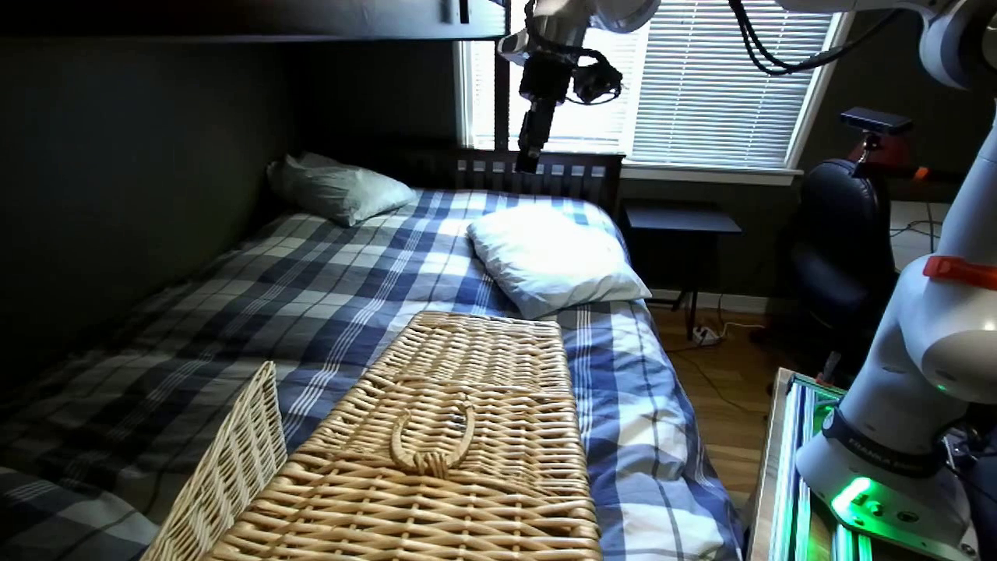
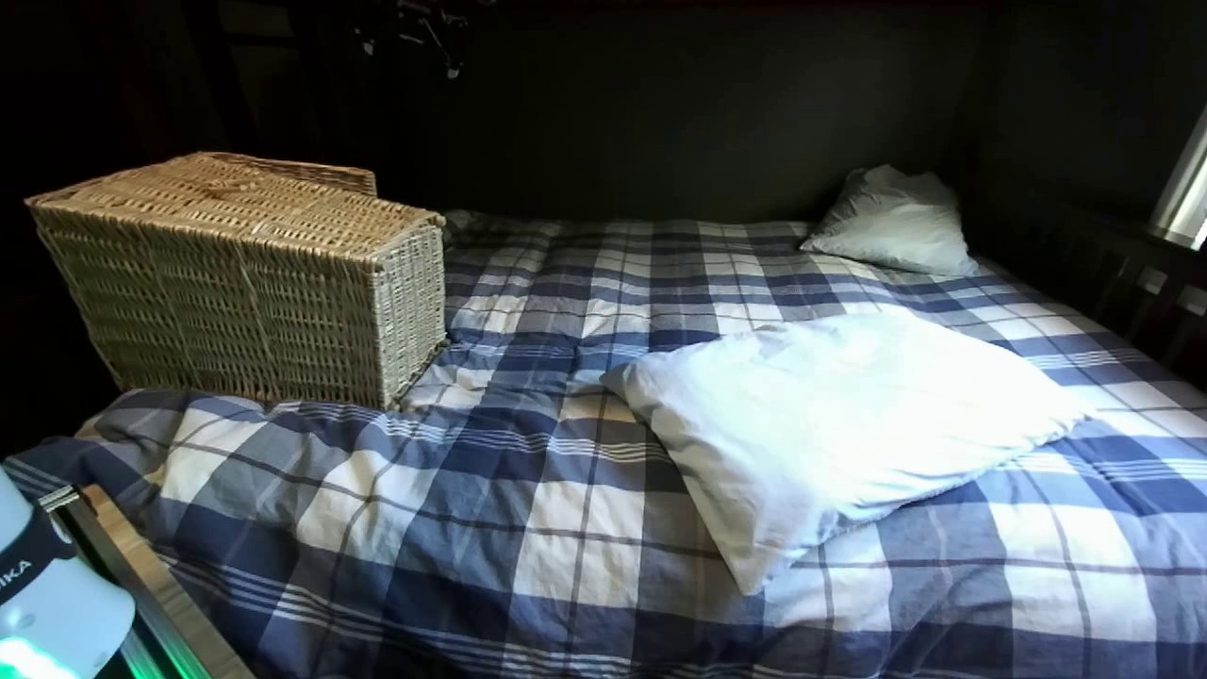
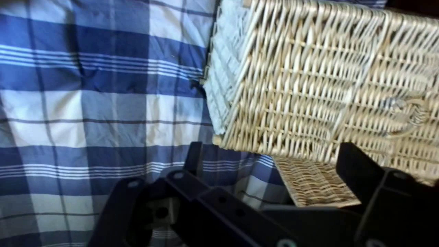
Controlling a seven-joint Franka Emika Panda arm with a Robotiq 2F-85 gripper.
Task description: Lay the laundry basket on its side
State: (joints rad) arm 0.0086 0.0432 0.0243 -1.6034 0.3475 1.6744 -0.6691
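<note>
The tan woven laundry basket rests on the bed, a long face with a curved handle turned up. It also shows in an exterior view, where its walls narrow toward the bed. A thin wicker flap stands out along one long side. The wrist view shows the basket at upper right and the flap below its edge. My gripper hangs in the air above the bed, pointing down, apart from the basket. In the wrist view its fingers are spread wide with nothing held.
A white pillow lies on the plaid bed, and a grey pillow lies by the wall. A dark shelf or bunk edge overhangs at upper left. The headboard and window blinds are at the far end.
</note>
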